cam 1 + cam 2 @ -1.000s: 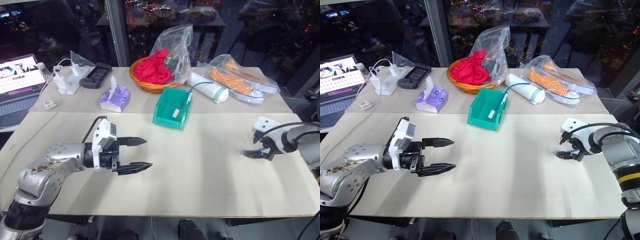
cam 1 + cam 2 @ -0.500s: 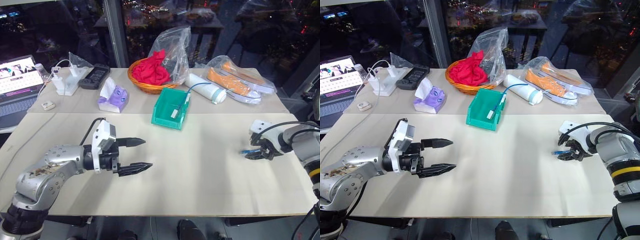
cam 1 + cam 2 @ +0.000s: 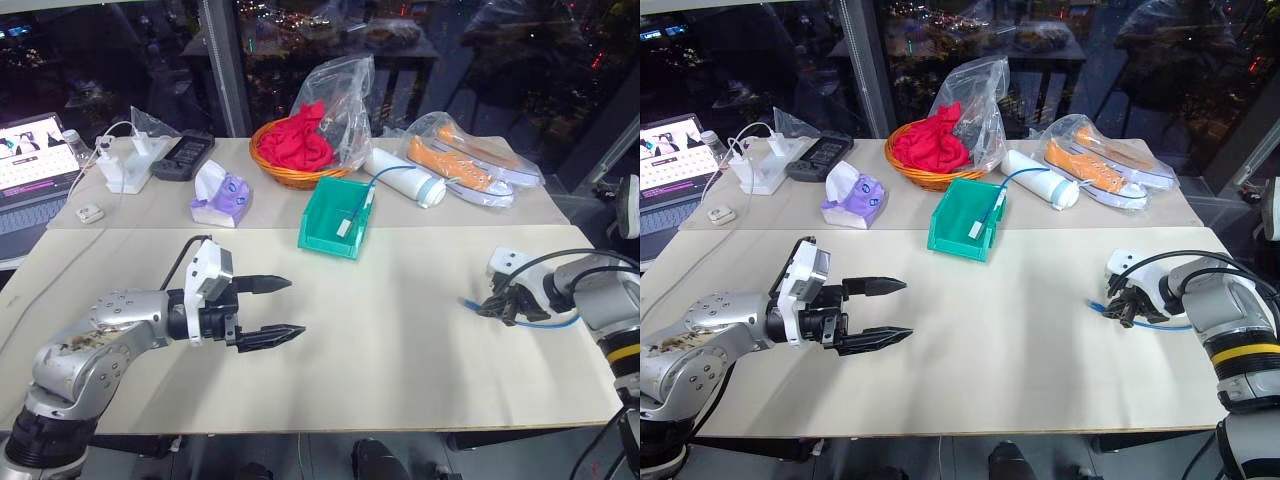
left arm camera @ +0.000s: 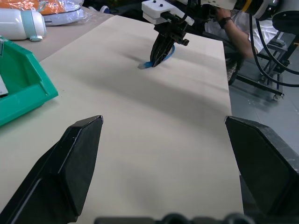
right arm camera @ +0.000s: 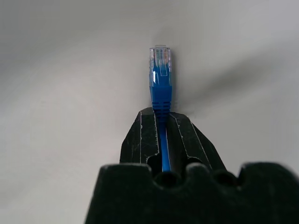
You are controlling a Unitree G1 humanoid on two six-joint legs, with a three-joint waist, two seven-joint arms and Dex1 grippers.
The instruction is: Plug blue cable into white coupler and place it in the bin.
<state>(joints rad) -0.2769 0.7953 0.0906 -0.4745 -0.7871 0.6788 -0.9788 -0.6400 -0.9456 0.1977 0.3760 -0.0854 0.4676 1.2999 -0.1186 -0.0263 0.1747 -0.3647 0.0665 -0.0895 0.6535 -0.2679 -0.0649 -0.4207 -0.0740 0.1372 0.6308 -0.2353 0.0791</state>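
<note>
The left pincer (image 4: pixel 163 135) stands wide open over the beige counter (image 4: pixel 154 121), and far ahead of it the right pincer (image 4: pixel 159 56) pinches the blue cable (image 4: pixel 161 57).

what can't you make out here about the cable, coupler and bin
- Blue cable: the right gripper, shut on it, covers the cord behind the plug in the right wrist view.
- Its other end: the right arm hides it in the eye views.
- Whether the white piece in the bin is the coupler: too small in the eye views.
</note>
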